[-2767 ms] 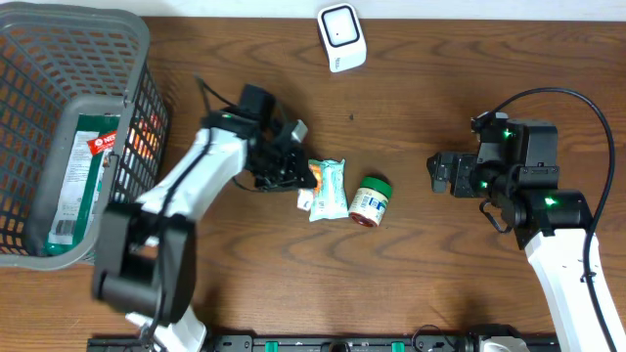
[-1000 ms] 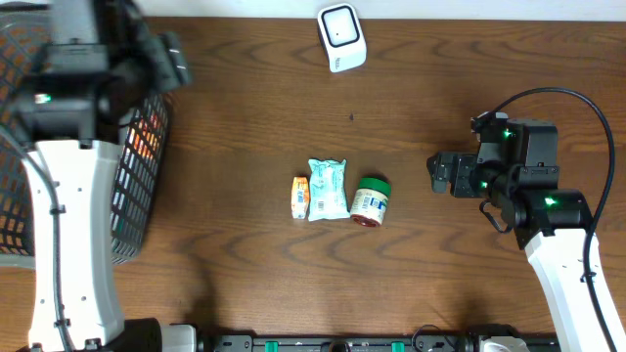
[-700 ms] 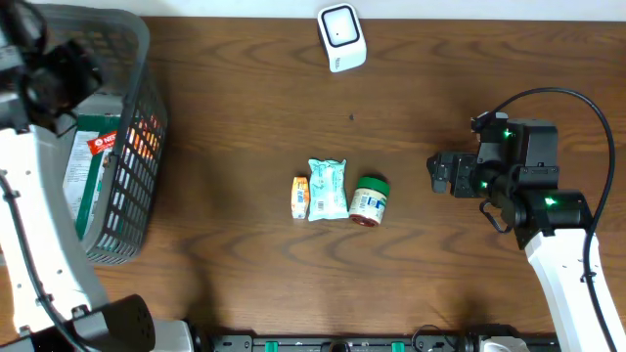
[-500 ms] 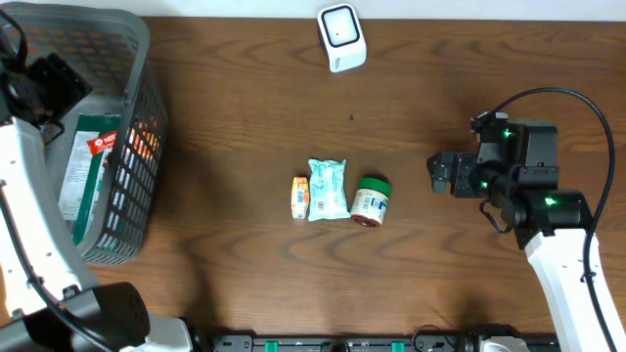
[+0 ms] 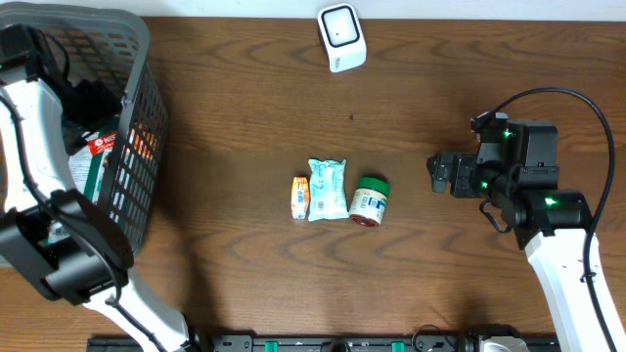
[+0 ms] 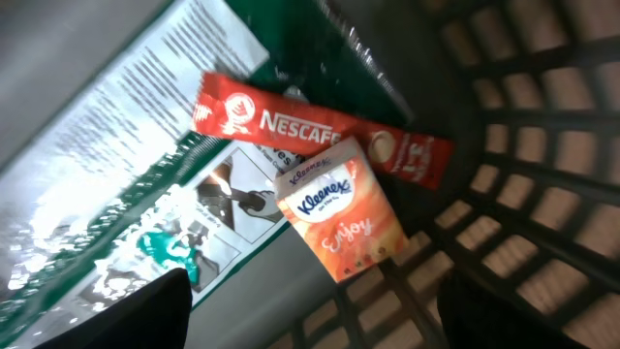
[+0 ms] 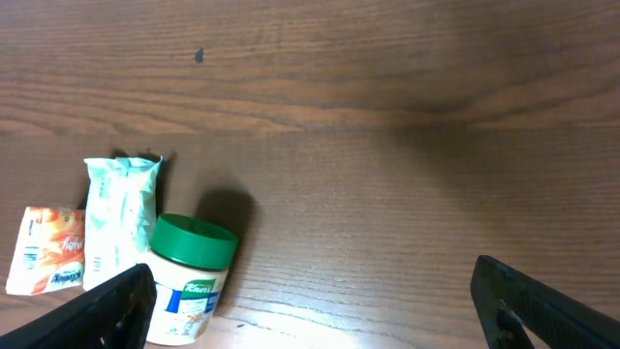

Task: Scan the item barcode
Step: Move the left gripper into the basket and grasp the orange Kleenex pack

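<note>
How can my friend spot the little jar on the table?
Find the middle of the brown table, where three things lie in a row. The jar is at the end farthest from the basket, beside a pale packet. Only it is round, with a green lid.

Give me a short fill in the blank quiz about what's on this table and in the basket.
1. The jar has a ___ lid.
2. The red stick under the Kleenex pack reads ___.
3. The left end effector hangs open inside the ___.
4. On the table, the pale packet lies between the orange packet and the ___.
Missing words: green, Nescafe, basket, jar.
</note>
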You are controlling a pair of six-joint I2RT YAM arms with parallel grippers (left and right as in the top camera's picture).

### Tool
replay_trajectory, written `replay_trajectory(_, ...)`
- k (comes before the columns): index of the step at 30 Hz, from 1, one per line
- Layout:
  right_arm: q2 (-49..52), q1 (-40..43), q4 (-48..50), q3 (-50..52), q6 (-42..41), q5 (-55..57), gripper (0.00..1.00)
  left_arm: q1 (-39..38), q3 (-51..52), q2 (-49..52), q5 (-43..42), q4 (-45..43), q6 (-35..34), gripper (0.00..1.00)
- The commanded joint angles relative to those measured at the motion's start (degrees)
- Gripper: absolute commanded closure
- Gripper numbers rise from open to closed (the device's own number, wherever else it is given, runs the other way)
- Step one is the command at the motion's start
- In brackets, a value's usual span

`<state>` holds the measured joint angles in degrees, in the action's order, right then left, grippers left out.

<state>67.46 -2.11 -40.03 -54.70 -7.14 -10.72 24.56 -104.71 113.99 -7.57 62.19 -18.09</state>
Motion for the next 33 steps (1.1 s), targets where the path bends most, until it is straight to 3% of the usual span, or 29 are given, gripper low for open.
replay_trajectory(1, 0.2, -0.1, -0.1, -1.0, 0.3, -0.3, 0.01, 0.1, 0.0, 3.1, -0.8, 0.1, -0.3, 0.23)
replay_trajectory(5, 0.2, -0.1, -0.1, -1.0, 0.3, -0.3, 0.01, 0.1, 0.0, 6.3, -0.8, -0.2, -0.2, 0.28)
replay_trajectory(10, 0.2, -0.1, -0.1, -1.0, 0.3, -0.3, 0.01, 0.1, 1.1, 9.5, -1.1, -1.4, -0.2, 0.46)
replay_trajectory(19, 0.2, -0.1, -0.1, -1.0, 0.3, -0.3, 0.01, 0.1, 5.6, 10.8, -1.1, -7.0, -0.2, 0.64)
replay_trajectory(25, 0.2, -0.1, -0.1, -1.0, 0.4, -0.3, 0.01, -0.1, 10.4, 10.8, -1.1, -11.8, -0.3, 0.66)
replay_trajectory(26, 0.2, -0.1, -0.1, -1.0, 0.3, -0.3, 0.01, -0.2, 11.1, 10.8, -1.6, -12.5, -0.2, 0.76)
replay_trajectory(27, 0.2, -0.1, -0.1, -1.0, 0.4, -0.3, 0.01, -0.2, 11.5, 10.8, -2.6, -12.7, -0.2, 0.92)
replay_trajectory(33, 0.2, -0.1, -0.1, -1.0, 0.3, -0.3, 0.01, 1.0, 10.2, 7.5, -5.5, -13.0, -0.2, 0.92)
